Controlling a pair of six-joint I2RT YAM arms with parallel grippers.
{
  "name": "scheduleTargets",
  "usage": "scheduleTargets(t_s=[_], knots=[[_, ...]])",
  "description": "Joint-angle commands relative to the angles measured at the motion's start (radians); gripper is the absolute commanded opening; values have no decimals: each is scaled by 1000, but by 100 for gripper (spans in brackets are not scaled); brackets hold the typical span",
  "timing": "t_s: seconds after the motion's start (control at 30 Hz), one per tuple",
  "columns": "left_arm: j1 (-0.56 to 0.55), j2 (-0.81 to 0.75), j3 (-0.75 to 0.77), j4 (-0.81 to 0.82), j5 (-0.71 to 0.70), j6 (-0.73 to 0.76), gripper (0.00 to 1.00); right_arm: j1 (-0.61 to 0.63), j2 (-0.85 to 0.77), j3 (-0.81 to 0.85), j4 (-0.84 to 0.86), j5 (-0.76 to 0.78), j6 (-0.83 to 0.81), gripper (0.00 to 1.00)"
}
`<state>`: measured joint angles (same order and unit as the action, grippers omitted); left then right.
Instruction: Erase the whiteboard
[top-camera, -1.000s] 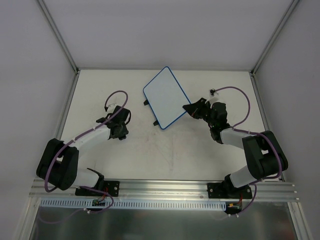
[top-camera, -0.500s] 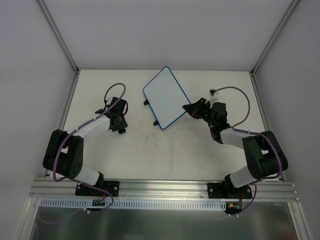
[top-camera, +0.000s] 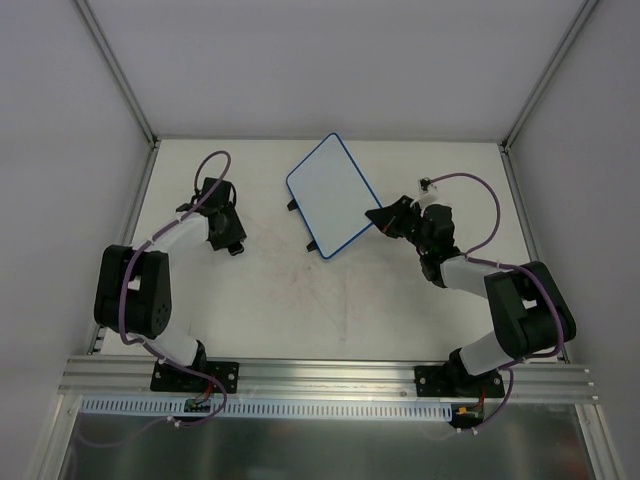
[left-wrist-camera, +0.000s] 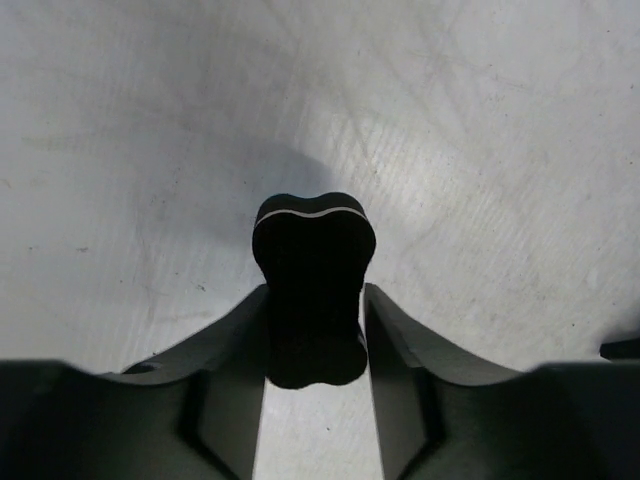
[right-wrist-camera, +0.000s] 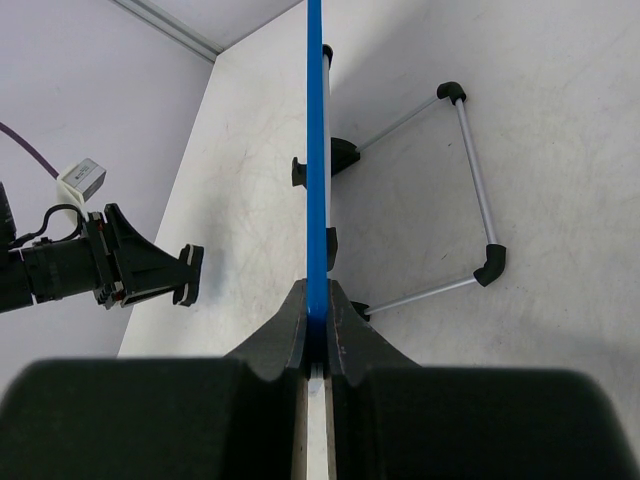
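Pinching the whiteboard (top-camera: 330, 195) rim, right gripper (right-wrist-camera: 317, 318) props it tilted; left gripper (left-wrist-camera: 315, 300), clamped on eraser (left-wrist-camera: 313, 255), has board to its right, long axis prob. far-left to near-right.

Soft, even overhead light leaves the table (top-camera: 330, 320) bright and sharp from above, shadows faint. At the left wrist a diffuse grey shadow lies beyond the black eraser (left-wrist-camera: 313, 290), a pale sheen to its right. At the right wrist the whiteboard (right-wrist-camera: 315, 150) edge is crisp, the near foreground dark and blurred.
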<state>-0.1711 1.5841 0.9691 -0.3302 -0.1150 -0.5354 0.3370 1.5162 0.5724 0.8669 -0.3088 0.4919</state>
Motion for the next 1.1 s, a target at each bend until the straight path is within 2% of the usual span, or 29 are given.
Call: scheduleTargets(t_s=[0.0,0.13,0.2,0.23,0.37,0.43,0.57,0.67,0.9,1.07], knots=[[4,-15,13,-10,38,28,44,4,4,18,-9,-24,-56,0],[2,-62,-6,-10,34,29,46,4,2,17,-8,-26,-55,0],[4,-101,-26,-10,41,37,55,4,2,17,-8,-26,-55,0],[2,-117,-36,-9,44,40,67,4,2,17,-8,-26,-55,0],[2,-252,-99,20,70,63,99,4,2,17,-8,-27,-55,0],[1,-314,-160,48,112,63,99,4,2,17,-6,-27,-55,0],[-5,-542,-323,170,216,66,99,4,4,18,-6,-29,-53,0],[-7,-691,-377,184,177,77,99,4,4,18,-5,-32,-55,1],[-7,-894,-469,203,28,109,99,4,4,14,-2,-38,-53,13],[-7,-1047,-599,298,-18,138,99,4,2,14,-3,-36,-52,19]])
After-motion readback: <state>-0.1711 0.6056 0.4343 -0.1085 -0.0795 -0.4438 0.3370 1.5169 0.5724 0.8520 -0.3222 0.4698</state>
